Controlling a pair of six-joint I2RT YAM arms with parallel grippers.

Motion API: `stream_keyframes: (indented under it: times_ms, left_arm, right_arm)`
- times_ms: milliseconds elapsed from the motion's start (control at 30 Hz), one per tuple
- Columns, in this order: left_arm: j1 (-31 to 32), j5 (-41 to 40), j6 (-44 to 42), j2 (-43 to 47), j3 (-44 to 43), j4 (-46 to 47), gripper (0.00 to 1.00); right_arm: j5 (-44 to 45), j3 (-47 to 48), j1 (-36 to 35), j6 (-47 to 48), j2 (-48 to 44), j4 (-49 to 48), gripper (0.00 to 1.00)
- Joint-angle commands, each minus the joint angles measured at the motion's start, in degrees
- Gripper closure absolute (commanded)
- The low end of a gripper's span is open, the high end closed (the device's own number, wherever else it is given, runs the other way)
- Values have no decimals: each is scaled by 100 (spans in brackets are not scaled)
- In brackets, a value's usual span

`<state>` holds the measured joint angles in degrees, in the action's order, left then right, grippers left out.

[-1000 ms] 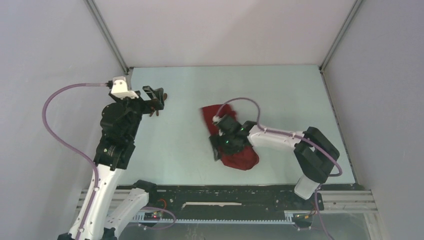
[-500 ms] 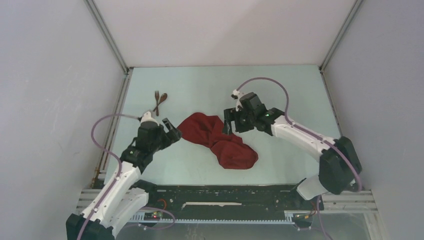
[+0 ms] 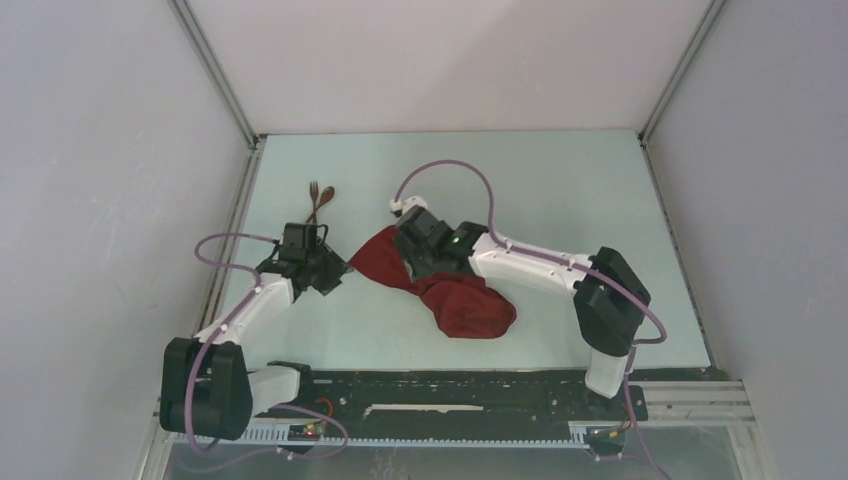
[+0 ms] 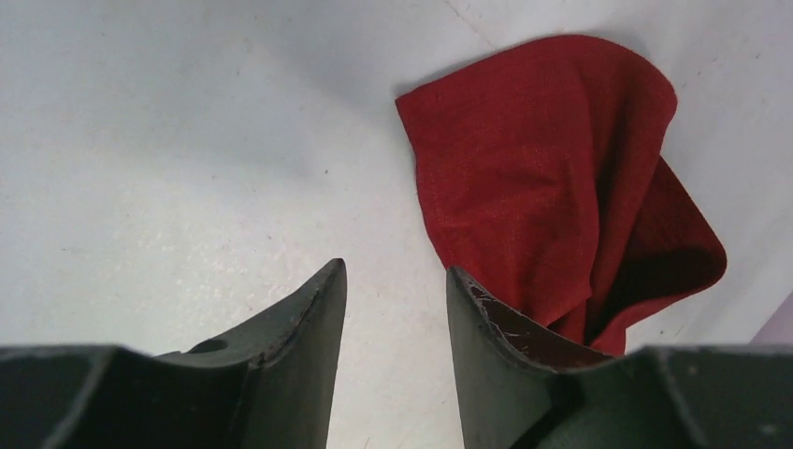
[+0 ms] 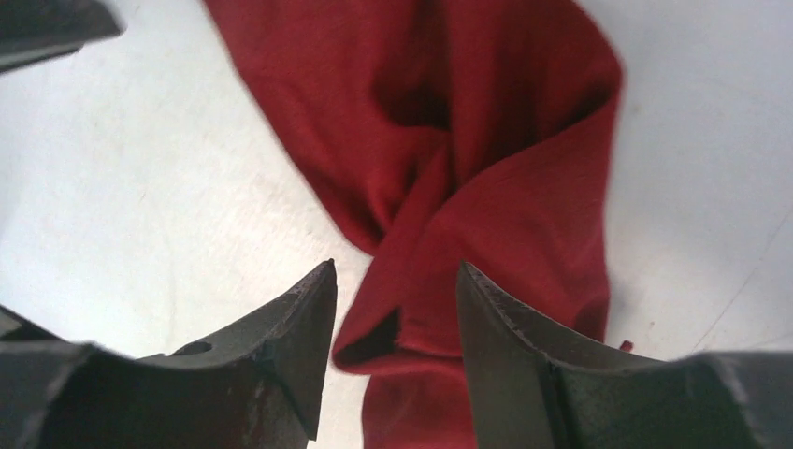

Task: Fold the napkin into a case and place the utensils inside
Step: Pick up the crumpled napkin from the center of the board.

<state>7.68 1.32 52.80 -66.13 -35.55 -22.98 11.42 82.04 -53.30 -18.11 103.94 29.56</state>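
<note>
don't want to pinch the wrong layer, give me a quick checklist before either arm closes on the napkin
1. napkin flat for folding: not ok, twisted and bunched.
2. left gripper open and empty: ok, bare table between the jaws, napkin corner beside it.
3. right gripper open over the napkin: ok, a fold lies below the gap.
4. single layer under right gripper: cannot tell.
5. utensils clear of the napkin: ok, crossed at far left.

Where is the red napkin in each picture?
Top external view: the napkin lies crumpled near the middle, between the two arms.
Left wrist view: the napkin is at the upper right.
Right wrist view: the napkin runs from the top down the middle.
Shared landmark: the pale table under it.
</note>
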Motion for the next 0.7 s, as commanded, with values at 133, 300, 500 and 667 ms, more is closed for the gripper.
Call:
stream_keyframes:
  times_ms: [133, 300, 500, 667]
  left_arm:
    - [-89, 404, -6, -31, 88, 333, 45]
    - [-91, 382, -293, 454, 226, 502, 32]
    - [-83, 305, -534, 984, 280, 572, 22]
    - [-70, 381, -593, 926, 355, 688, 20]
  right_arm:
    - [1224, 142, -585, 1080, 354, 422, 38]
    - [1647, 93, -823, 1412, 577, 439, 45]
    - [2008, 247, -860, 1414, 757, 482, 49]
    - [2340, 282, -850, 1405, 732, 485, 70]
